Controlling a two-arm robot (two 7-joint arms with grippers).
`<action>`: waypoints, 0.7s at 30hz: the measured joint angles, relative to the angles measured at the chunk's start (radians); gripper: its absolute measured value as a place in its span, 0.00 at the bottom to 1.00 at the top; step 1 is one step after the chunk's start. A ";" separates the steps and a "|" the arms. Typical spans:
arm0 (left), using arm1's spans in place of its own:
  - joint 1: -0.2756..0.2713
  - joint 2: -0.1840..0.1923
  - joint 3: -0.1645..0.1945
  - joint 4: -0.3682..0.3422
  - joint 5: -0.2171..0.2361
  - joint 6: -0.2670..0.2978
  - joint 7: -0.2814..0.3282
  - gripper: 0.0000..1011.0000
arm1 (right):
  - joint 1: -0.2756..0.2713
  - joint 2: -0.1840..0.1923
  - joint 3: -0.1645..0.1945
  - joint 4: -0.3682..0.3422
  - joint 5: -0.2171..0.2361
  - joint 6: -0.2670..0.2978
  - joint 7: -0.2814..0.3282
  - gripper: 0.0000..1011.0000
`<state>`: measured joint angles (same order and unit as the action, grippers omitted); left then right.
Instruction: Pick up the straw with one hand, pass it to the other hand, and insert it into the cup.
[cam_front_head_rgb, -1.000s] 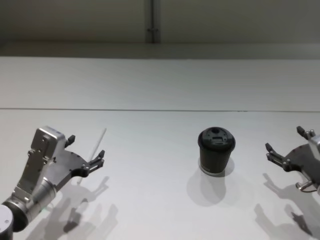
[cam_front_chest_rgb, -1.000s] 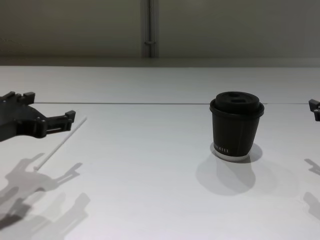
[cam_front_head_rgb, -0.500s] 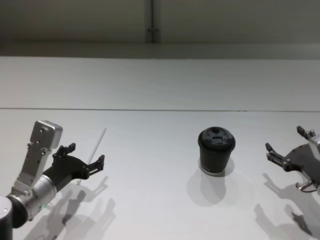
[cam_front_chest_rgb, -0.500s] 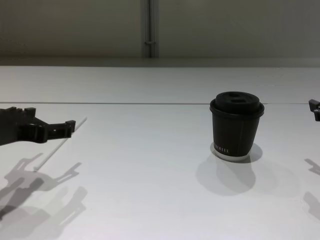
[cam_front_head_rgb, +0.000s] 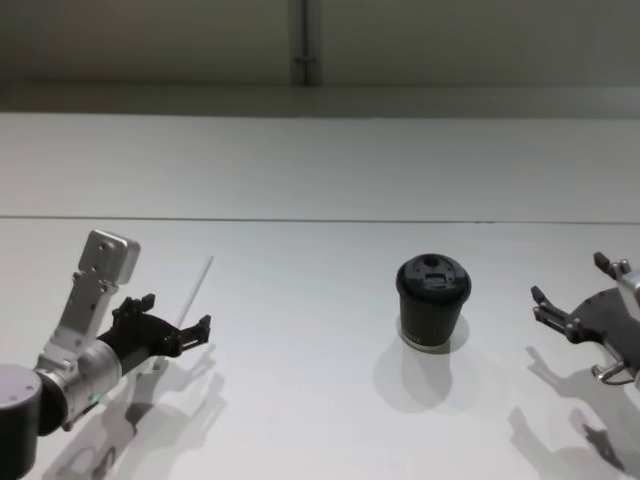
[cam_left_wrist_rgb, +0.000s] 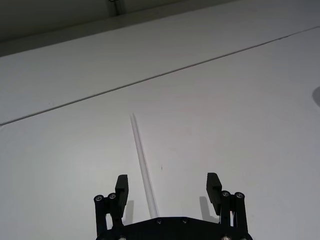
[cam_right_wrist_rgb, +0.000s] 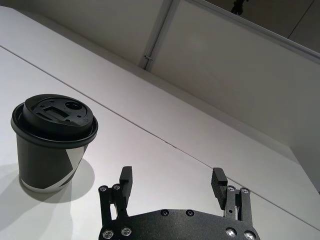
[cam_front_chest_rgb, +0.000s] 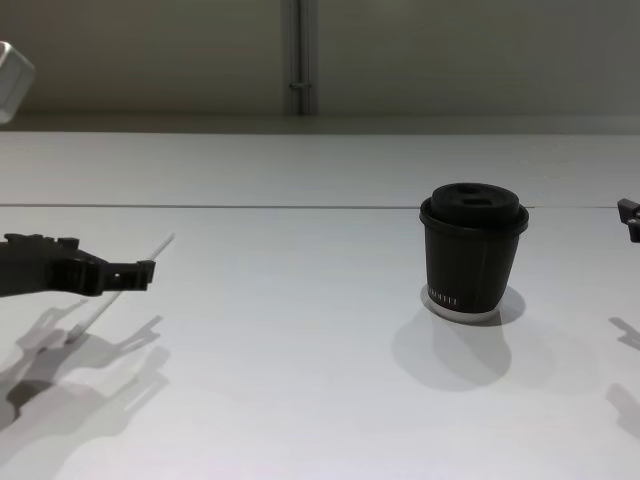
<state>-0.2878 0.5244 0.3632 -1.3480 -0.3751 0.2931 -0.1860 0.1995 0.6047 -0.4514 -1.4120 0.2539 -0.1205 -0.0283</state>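
White tubular straw (cam_front_head_rgb: 197, 288), lidded black cup (cam_front_head_rgb: 432, 303)

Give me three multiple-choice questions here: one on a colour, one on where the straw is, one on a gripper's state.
1. The cup has a lid that is: A white; B red; C black.
2. The straw lies: A in the cup; B flat on the table; C upright.
3. The right gripper is: A open; B shut on the straw; C shut on the cup.
Answers: 1 C, black like the cup; 2 B, it lies by the left gripper; 3 A, jaws apart, nothing between.
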 joint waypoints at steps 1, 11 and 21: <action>-0.003 -0.003 0.000 0.005 0.000 0.004 -0.002 0.99 | 0.000 0.000 0.000 0.000 0.000 0.000 0.000 0.99; -0.049 -0.045 -0.032 0.092 -0.021 0.053 -0.034 0.99 | 0.000 0.000 0.000 0.000 0.000 0.000 0.000 0.99; -0.086 -0.072 -0.039 0.160 -0.013 0.075 -0.067 0.99 | 0.000 0.000 0.000 0.000 0.000 0.000 0.000 0.99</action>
<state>-0.3740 0.4522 0.3245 -1.1883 -0.3883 0.3680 -0.2526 0.1995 0.6047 -0.4514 -1.4120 0.2539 -0.1206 -0.0283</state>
